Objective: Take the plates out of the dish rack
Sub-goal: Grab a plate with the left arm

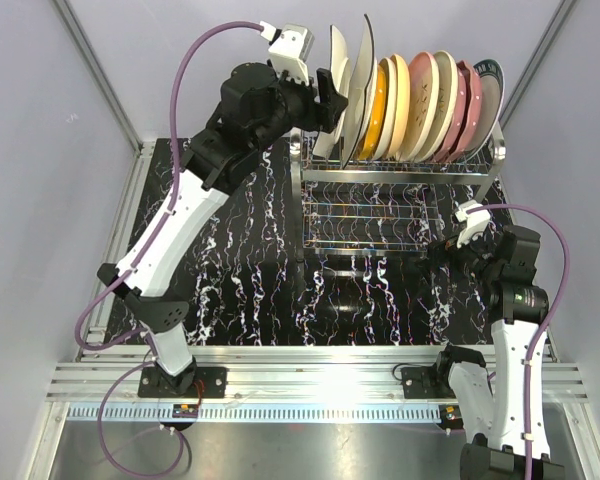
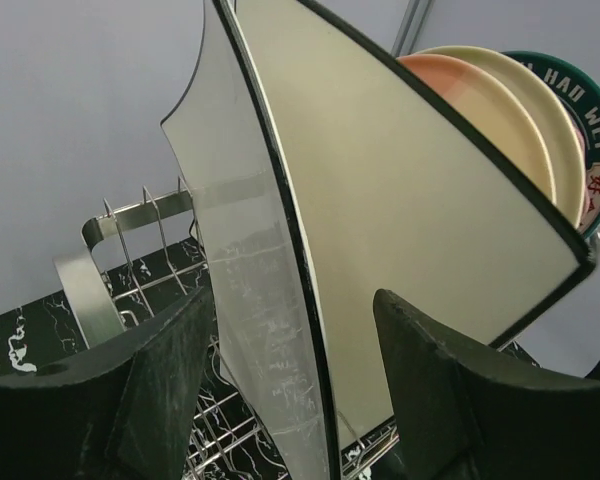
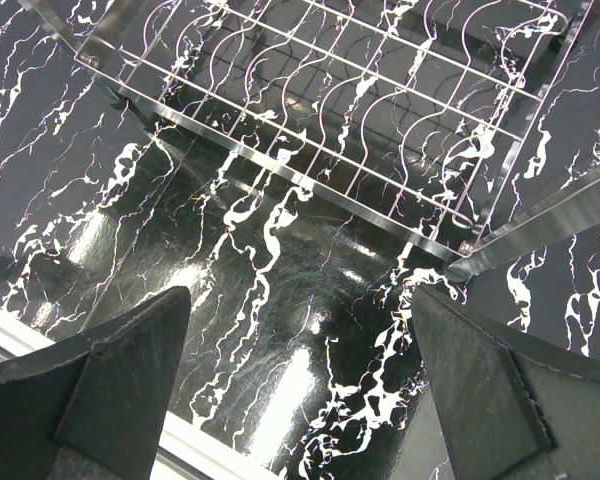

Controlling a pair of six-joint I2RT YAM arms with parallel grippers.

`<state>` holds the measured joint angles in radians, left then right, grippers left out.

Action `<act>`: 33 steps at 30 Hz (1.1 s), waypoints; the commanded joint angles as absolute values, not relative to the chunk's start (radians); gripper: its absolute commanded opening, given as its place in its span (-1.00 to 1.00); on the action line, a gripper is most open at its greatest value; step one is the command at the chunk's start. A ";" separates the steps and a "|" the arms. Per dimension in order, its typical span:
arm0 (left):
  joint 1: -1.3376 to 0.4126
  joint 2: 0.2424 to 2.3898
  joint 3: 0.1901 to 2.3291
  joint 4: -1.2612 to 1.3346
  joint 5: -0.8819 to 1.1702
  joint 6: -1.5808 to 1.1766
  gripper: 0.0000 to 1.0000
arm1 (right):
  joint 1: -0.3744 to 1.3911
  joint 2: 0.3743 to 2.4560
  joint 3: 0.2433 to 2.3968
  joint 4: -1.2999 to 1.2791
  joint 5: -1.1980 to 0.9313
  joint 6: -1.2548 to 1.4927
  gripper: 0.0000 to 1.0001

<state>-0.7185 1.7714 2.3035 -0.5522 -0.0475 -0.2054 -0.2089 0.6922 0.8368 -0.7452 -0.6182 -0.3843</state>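
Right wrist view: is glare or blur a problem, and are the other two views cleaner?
Right wrist: bright glare patches on the glossy black tabletop, its fingers soft-edged, dish rack wire sharp. Left wrist: no glare, square plate crisp with visible scuffs, fingers dark and underlit. Top external: evenly lit, with a bright reflection along the aluminium rail.

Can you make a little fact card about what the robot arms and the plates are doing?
Plates: standing upright in a row on the dish rack's top tier
Left gripper: open, one finger on each side of a white square plate at the row's left end
Right gripper: open, holding nothing, over the black marbled table by the rack's lower tier
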 commanded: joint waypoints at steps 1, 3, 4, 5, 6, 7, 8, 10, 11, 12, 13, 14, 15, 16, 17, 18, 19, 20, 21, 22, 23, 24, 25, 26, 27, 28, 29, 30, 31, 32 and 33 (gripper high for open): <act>-0.712 1.775 2.378 -0.551 -0.024 -0.213 0.34 | -0.210 0.692 0.838 -0.710 -0.612 -0.374 0.99; -0.710 1.787 2.387 -0.555 -0.043 -0.198 0.32 | -0.212 0.692 0.838 -0.710 -0.612 -0.374 1.00; -0.710 1.801 2.388 -0.554 -0.048 -0.190 0.28 | -0.212 0.692 0.838 -0.710 -0.612 -0.374 0.99; -0.712 1.807 2.396 -0.551 -0.049 -0.186 0.26 | -0.210 0.692 0.838 -0.710 -0.612 -0.374 1.00; -0.712 1.815 2.399 -0.549 -0.052 -0.177 0.23 | -0.210 0.692 0.838 -0.710 -0.612 -0.374 0.99; -0.712 1.821 2.405 -0.548 -0.054 -0.172 0.21 | -0.210 0.692 0.838 -0.712 -0.612 -0.374 0.99; -0.712 1.836 2.414 -0.548 -0.054 -0.167 0.17 | -0.212 0.692 0.838 -0.712 -0.612 -0.374 0.99; -0.712 1.850 2.428 -0.551 -0.063 -0.156 0.13 | -0.212 0.692 0.836 -0.710 -0.611 -0.374 0.99; -0.712 1.853 2.428 -0.551 -0.063 -0.152 0.11 | -0.210 0.692 0.838 -0.712 -0.611 -0.374 0.99; -0.710 1.856 2.428 -0.551 -0.064 -0.146 0.11 | -0.210 0.689 0.838 -0.712 -0.611 -0.374 0.99; -0.710 1.858 2.428 -0.552 -0.064 -0.144 0.10 | -0.210 0.690 0.836 -0.712 -0.611 -0.374 1.00; -0.710 1.861 2.428 -0.554 -0.064 -0.143 0.08 | -0.210 0.690 0.838 -0.710 -0.611 -0.374 0.99; -0.712 1.862 2.428 -0.554 -0.066 -0.140 0.06 | -0.210 0.690 0.838 -0.710 -0.611 -0.374 0.99; -0.710 1.861 2.427 -0.555 -0.066 -0.138 0.01 | -0.210 0.690 0.836 -0.712 -0.611 -0.374 0.99; -0.712 1.864 2.427 -0.554 -0.066 -0.135 -0.08 | -0.212 0.690 0.838 -0.710 -0.611 -0.374 1.00; -0.712 1.864 2.427 -0.552 -0.066 -0.133 -0.22 | -0.210 0.690 0.838 -0.712 -0.609 -0.374 0.99; -0.712 1.862 2.427 -0.552 -0.064 -0.130 -0.31 | -0.210 0.692 0.838 -0.712 -0.609 -0.374 0.99; -0.713 1.861 2.427 -0.546 -0.064 -0.130 -0.47 | -0.210 0.690 0.836 -0.710 -0.609 -0.374 0.99; -0.712 1.858 2.428 -0.542 -0.063 -0.130 -0.69 | -0.212 0.690 0.838 -0.710 -0.609 -0.374 0.99; -0.712 1.853 2.427 -0.537 -0.064 -0.130 -0.77 | -0.210 0.690 0.838 -0.712 -0.609 -0.374 0.99; -0.712 1.850 2.425 -0.525 -0.066 -0.130 -0.84 | -0.210 0.692 0.836 -0.710 -0.609 -0.374 0.99; -0.713 1.845 2.425 -0.519 -0.067 -0.129 -0.90 | -0.210 0.690 0.838 -0.710 -0.607 -0.374 0.99; -0.713 1.832 2.421 -0.509 -0.067 -0.130 -1.00 | -0.212 0.690 0.838 -0.710 -0.607 -0.374 1.00; -0.713 1.825 2.415 -0.490 -0.069 -0.130 -1.00 | -0.210 0.690 0.838 -0.712 -0.607 -0.374 0.99; -0.716 1.816 2.411 -0.477 -0.069 -0.130 -1.00 | -0.212 0.692 0.838 -0.710 -0.607 -0.374 1.00; -0.718 1.804 2.408 -0.466 -0.069 -0.130 -1.00 | -0.210 0.690 0.838 -0.710 -0.607 -0.374 0.99; -0.719 1.795 2.405 -0.442 -0.068 -0.130 -1.00 | -0.212 0.690 0.838 -0.710 -0.607 -0.374 1.00; -0.719 1.789 2.405 -0.433 -0.064 -0.133 -1.00 | -0.210 0.690 0.838 -0.710 -0.607 -0.373 0.99; -0.724 1.784 2.405 -0.420 -0.063 -0.136 -1.00 | -0.210 0.690 0.838 -0.712 -0.607 -0.373 1.00; -0.727 1.770 2.404 -0.394 -0.063 -0.143 -1.00 | -0.212 0.690 0.838 -0.710 -0.607 -0.373 0.99; -0.730 1.764 2.405 -0.382 -0.063 -0.146 -1.00 | -0.210 0.692 0.836 -0.710 -0.606 -0.373 0.99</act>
<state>-0.7315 1.8633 2.3833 -0.5697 -0.1043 -0.1841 -0.2096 0.6922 0.8364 -0.7452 -0.6178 -0.3840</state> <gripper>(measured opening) 0.174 0.994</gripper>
